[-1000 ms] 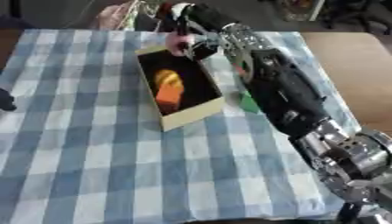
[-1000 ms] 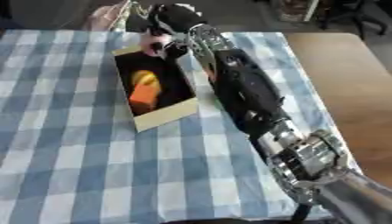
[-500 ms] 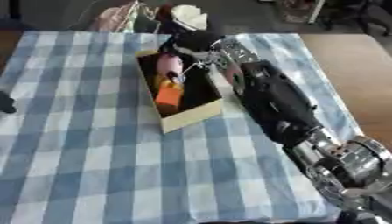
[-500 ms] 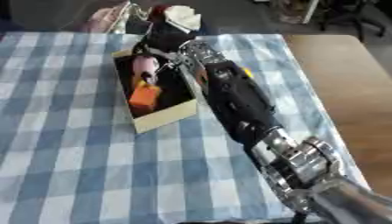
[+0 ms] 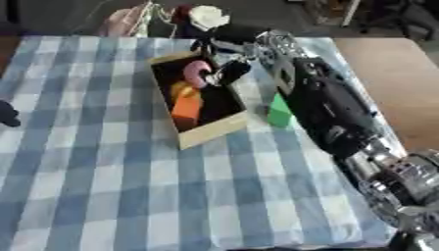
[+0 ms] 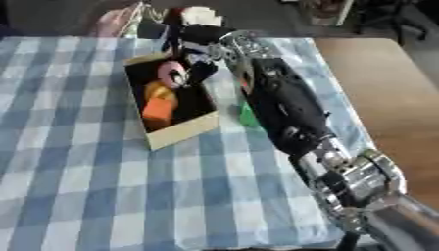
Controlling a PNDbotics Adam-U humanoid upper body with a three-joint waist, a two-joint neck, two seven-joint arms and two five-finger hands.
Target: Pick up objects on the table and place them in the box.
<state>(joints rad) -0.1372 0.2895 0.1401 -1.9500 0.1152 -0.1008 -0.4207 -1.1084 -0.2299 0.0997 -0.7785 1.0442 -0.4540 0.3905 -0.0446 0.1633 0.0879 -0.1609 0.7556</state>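
Black right arm [image 5: 330, 105], silver ribbed joint [image 6: 360, 179], black hand [image 5: 230, 71]

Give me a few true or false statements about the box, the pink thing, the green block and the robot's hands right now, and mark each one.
1. The right hand is over the box. True.
2. The pink ring-shaped object lies on the cloth outside the box. False: it is over the box opening, at the right hand's fingers.
3. An orange object is inside the box. True.
4. The green block is inside the box. False: it sits on the checked tablecloth, to the box's right.
5. The left hand is holding the box. False: only a dark shape shows at the left edge.
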